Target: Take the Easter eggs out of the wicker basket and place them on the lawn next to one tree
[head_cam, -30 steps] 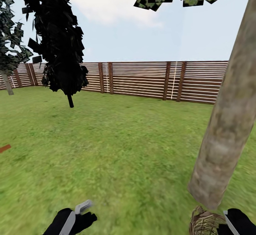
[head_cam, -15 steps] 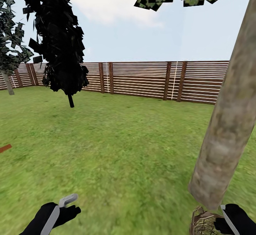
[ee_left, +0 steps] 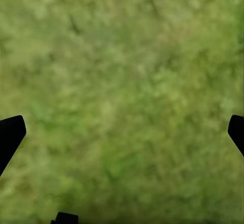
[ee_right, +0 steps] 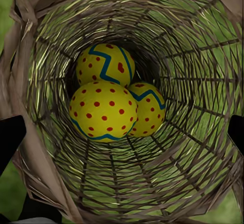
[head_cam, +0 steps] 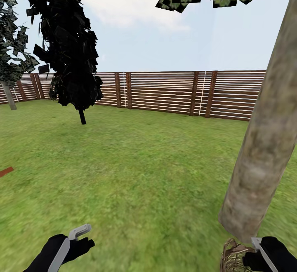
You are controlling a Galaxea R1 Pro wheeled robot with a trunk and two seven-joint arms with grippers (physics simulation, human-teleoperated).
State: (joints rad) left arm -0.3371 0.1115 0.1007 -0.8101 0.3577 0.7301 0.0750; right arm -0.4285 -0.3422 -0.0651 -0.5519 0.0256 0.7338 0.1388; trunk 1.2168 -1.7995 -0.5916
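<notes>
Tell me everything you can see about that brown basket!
The brown woven wicker basket is deep and round, made of thin crossed strands with a ragged rim. In the right wrist view, the camera looks straight down into it: three yellow eggs with red dots and blue-green zigzags lie bunched at its bottom, touching each other. In the head view it sits on the green grass lawn at the foot of the pale mottled tree trunk.

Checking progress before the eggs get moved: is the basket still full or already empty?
Full: all three eggs lie together at the bottom of the basket.
</notes>
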